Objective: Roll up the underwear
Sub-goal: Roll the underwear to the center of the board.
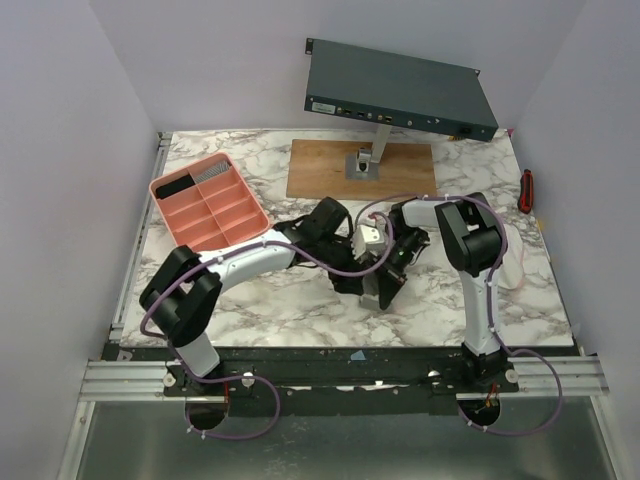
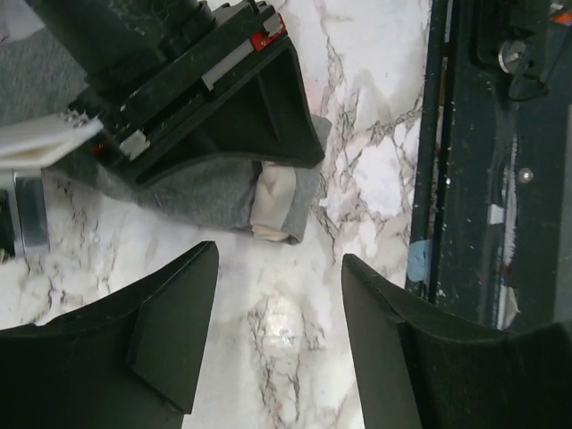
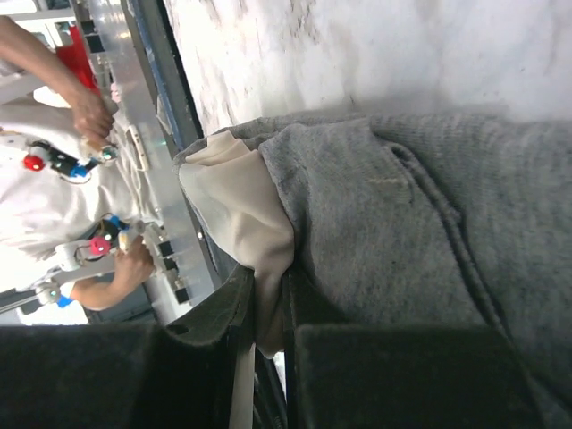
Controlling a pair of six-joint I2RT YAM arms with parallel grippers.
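The grey underwear point(image 2: 206, 192) lies bunched at the table's point(image 1: 290, 310) centre, seemingly part-rolled, cream lining showing at one end; the roll looks unfinished; the right gripper point(image 3: 268, 335) has its jaws nearly together, pinching that end; the left gripper point(image 2: 277, 268) hovers just beside, jaws spread, empty; at ten o'clock a pink tray point(image 1: 255, 205) holds a dark item point(image 1: 180, 185) and a grey one point(image 1: 212, 173).

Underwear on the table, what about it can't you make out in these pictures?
Right wrist view: the right gripper covers the pinched edge of the underwear.
Left wrist view: the right gripper hides its upper part; the left edge cuts it off.
Top view: too small and covered by the right gripper; rolled state unreadable.
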